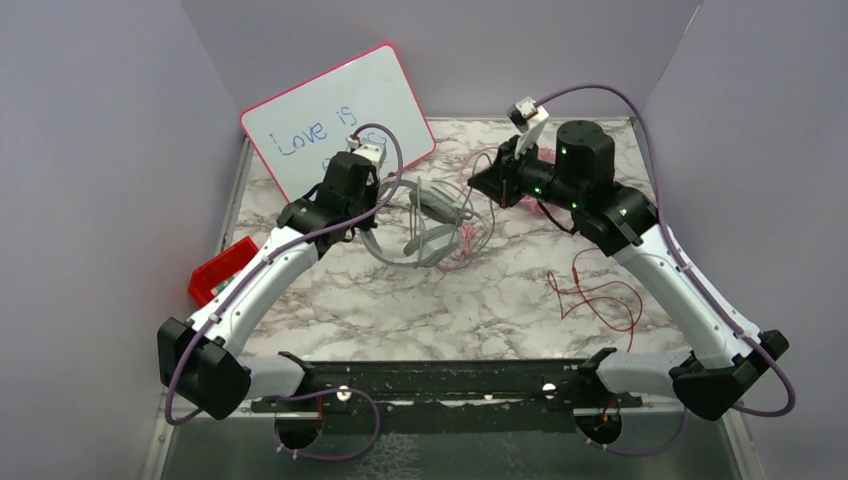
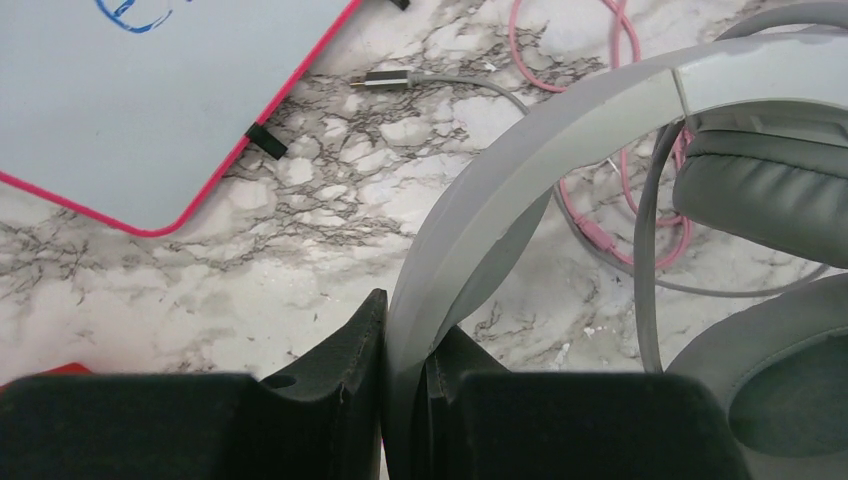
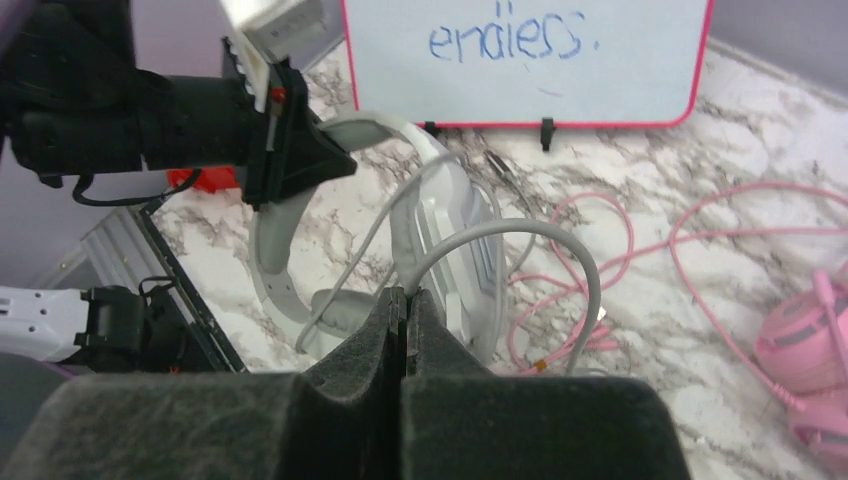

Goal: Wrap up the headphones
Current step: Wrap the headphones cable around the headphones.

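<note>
Centre of top view: large grey-and-white over-ear headphones [image 1: 432,225] are held up above the marbled tabletop [image 1: 450,310], between both wrists. The left gripper [image 2: 404,350] is clamped on the white headband [image 2: 560,130], jaws nearly closed with only the band between them. The right gripper [image 3: 407,300] is pinched tight on the thin grey cable [image 3: 520,230], which is arched up out of the fingertips. Pink padded headphones [image 3: 805,345] are seen lower right in the right wrist view, with a loose pink cable [image 3: 640,250] beside the grey pair. A thin red cable [image 1: 595,295] is seen lower right in top view. A pink-framed whiteboard [image 1: 335,115] is propped upper left.
</note>
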Robot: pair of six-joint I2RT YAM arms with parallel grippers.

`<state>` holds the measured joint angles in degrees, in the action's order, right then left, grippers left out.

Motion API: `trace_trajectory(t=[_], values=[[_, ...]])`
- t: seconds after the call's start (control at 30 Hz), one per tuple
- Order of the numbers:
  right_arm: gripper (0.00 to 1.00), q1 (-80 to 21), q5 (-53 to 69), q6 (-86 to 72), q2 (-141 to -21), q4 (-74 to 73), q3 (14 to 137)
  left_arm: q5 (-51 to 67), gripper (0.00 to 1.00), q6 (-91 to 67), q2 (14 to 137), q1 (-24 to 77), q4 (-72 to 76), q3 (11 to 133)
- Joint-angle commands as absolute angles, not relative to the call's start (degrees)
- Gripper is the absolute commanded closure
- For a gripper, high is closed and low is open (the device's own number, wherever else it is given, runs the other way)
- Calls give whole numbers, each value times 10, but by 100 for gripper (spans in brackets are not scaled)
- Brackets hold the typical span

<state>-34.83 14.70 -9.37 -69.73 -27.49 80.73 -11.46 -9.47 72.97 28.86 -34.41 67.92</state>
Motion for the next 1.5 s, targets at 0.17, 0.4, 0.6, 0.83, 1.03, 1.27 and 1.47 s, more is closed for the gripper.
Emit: trace_trajectory(t=[0.17, 0.4, 0.6, 0.83, 1.03, 1.27, 1.47], values=[[100, -350, 280, -27, -769, -273, 929, -33, 100, -64, 711, 295, -309, 707], [100, -352, 356, -18, -788, -277, 960, -34, 100, -85, 741, 297, -285, 713], [100, -352, 351, 13, -827, -292, 1014, 57, 100, -50, 732, 302, -217, 689], [100, -353, 397, 2, -878, -297, 1073, 103, 100, -38, 729, 304, -198, 690], [100, -356, 464, 9, -887, -300, 1069, 120, 100, -101, 748, 304, -192, 703], [100, -359, 409, -79, -890, -263, 1062, 85, 100, -148, 766, 306, -203, 713], [100, -359, 315, -160, -891, -233, 1045, 84, 100, -173, 757, 315, -193, 708]])
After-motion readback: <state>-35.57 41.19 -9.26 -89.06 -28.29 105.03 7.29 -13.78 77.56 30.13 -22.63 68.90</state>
